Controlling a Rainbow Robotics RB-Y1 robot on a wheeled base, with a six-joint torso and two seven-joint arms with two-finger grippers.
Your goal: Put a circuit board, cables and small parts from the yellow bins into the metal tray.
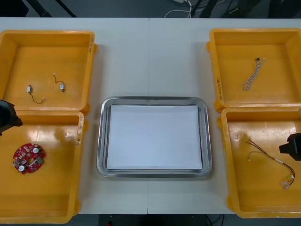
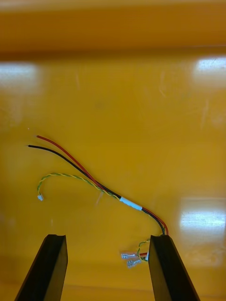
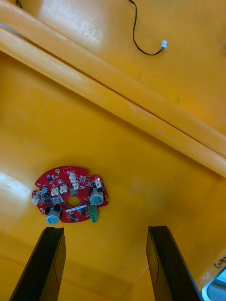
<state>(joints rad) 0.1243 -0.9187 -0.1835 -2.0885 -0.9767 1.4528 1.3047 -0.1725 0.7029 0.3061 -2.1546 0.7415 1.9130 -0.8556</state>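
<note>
A round red circuit board (image 1: 28,158) lies in the near left yellow bin (image 1: 47,197). My left gripper (image 1: 7,117) hovers above that bin's far left corner. In the left wrist view it (image 3: 105,229) is open, with the board (image 3: 69,194) just beyond the tips, nearer one finger. A red and yellow cable (image 1: 272,161) lies in the near right yellow bin (image 1: 254,193). My right gripper (image 1: 291,146) hangs over it, open (image 2: 108,237), and the cable (image 2: 80,169) runs toward one finger, its metal terminals (image 2: 129,258) lying between the fingers. The metal tray (image 1: 154,100) is white inside.
The far left bin (image 1: 70,52) holds two small metal parts (image 1: 60,85) on thin black wires (image 3: 141,42). A twisted pale cable (image 1: 254,74) lies in the far right bin (image 1: 235,52). Bin walls stand between each gripper and the tray.
</note>
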